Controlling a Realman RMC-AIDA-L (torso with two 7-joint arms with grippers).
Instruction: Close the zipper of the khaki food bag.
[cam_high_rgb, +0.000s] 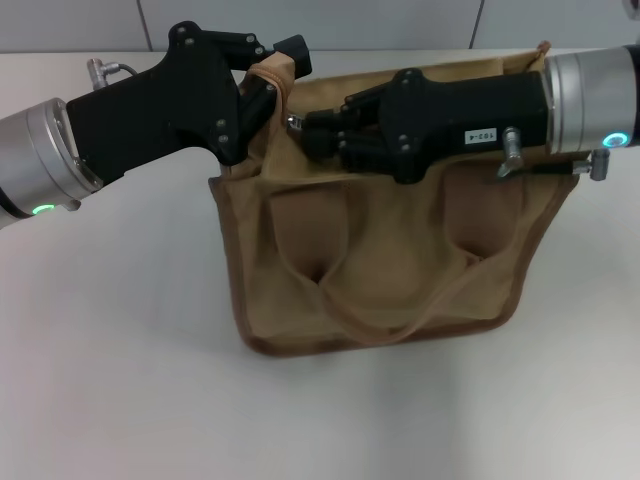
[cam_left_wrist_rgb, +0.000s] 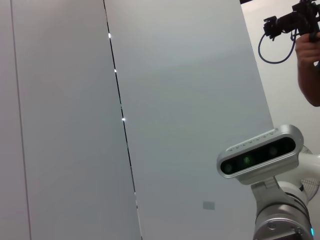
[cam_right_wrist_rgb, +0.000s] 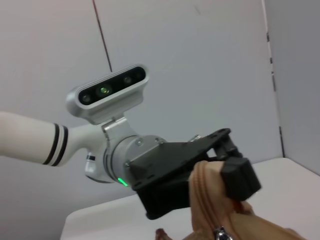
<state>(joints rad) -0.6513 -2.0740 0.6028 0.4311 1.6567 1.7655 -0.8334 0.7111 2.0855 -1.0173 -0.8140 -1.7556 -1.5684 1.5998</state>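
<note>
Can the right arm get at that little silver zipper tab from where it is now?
Probably yes. The right gripper lies along the bag's top with its tip at the silver slider, nothing between them. The left gripper holds the khaki food bag at that end.

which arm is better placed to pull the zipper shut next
Probably the right. The right gripper has its fingertips at the silver slider on the khaki food bag, while the left gripper grips the bag's end, bracing it.

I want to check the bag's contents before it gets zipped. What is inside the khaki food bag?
Nothing inside shows. The khaki food bag stands upright, its top covered by the right pincer at the zipper and the left pincer pinching the end.
</note>
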